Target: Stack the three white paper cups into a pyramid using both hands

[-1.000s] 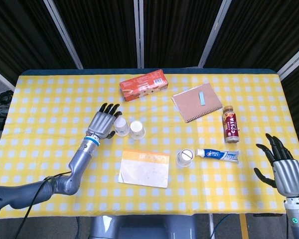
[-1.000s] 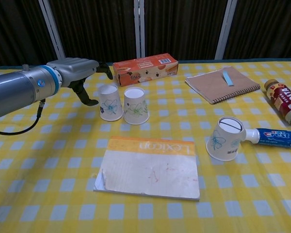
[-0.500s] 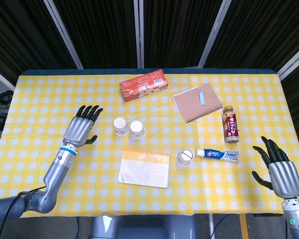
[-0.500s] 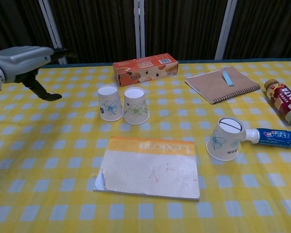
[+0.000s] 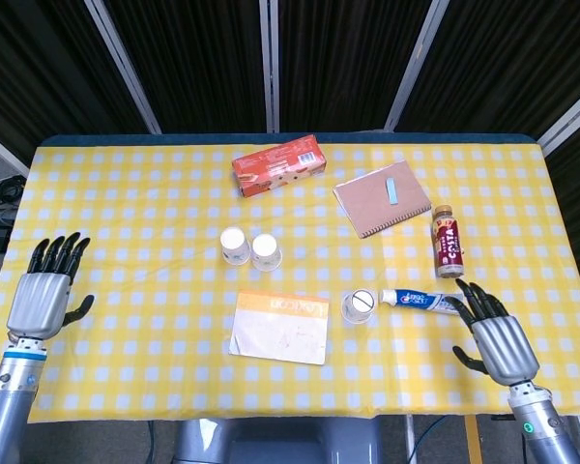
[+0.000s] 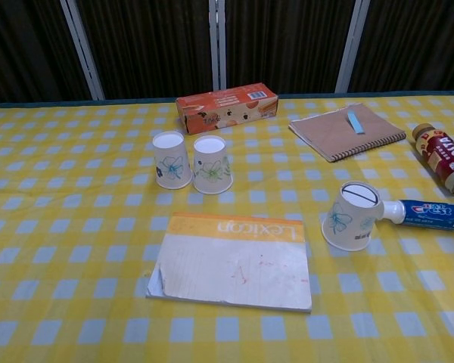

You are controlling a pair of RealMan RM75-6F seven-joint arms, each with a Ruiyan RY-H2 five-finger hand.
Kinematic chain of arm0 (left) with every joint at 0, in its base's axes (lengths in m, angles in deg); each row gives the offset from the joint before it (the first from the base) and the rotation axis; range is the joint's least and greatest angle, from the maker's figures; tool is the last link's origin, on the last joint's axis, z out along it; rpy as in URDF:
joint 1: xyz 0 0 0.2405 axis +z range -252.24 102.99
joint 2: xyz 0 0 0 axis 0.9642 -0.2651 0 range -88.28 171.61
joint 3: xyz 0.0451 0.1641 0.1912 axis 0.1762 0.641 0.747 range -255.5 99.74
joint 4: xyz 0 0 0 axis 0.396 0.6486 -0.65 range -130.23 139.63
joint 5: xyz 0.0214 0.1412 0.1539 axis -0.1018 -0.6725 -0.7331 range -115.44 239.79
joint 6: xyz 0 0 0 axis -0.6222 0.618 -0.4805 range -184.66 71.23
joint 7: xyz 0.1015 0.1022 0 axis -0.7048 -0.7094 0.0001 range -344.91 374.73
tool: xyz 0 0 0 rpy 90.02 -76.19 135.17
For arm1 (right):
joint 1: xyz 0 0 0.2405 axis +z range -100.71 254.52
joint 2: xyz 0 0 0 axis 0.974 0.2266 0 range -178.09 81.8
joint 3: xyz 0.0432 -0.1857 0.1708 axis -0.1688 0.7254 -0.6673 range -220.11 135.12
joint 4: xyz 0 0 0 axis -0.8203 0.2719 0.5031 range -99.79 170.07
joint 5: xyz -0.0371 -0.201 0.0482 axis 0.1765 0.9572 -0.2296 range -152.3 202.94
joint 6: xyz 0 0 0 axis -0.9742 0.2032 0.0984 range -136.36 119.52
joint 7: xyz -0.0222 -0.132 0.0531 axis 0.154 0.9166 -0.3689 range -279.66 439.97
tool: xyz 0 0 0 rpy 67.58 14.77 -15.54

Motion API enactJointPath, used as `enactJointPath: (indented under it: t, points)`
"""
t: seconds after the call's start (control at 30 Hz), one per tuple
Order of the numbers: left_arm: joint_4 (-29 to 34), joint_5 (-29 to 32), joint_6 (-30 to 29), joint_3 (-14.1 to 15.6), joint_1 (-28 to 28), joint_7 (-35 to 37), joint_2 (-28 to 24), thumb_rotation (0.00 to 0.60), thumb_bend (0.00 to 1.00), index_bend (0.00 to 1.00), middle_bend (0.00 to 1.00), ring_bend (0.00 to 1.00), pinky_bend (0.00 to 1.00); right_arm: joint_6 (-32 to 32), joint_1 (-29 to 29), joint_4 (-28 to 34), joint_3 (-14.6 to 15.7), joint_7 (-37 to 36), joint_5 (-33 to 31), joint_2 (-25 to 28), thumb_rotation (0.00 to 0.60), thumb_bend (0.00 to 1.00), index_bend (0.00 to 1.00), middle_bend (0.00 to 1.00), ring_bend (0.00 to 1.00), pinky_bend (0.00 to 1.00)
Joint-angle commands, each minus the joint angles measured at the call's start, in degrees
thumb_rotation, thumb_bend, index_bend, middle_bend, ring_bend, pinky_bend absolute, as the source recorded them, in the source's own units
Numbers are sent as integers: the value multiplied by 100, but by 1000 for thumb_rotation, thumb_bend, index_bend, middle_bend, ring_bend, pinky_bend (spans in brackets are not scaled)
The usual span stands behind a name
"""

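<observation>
- Base pair [image 6: 193, 163] set, touching, upside down mid-table.
- Right hand [image 5: 501, 343], open and empty: grip third cup [image 6: 352, 215] by its sides — stands upside down.
- Left hand [image 5: 44, 296] open, idle at left edge.

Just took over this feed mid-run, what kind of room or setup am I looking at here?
Likely a staged test bench, not a home: a table under a yellow checked cloth, dark curtain panels behind it, and unrelated props laid out, such as a toothpaste tube, a drink bottle and a spiral notebook.
</observation>
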Motion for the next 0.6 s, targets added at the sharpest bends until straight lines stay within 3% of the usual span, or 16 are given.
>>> enactJointPath:
  t: [0.03,0.27,0.6]
  points:
    - [-45,-89,-80,21,130,150,-46,600,310,0,0,0,0,316,216,260,-63,333,-104,-115,600,147,200,0,0,178]
    - [-80,-203,82,-90,227,422,-181,600,310,0,0,0,0,1163,859,839,-484,1386,-767,-524,600,163,226,0,0,178]
    - [-33,-368,234,-198,321,407,-214,600,310,0,0,0,0,1648,1408,854,-840,2121,-1871,-1054,600,202,225,0,0,179]
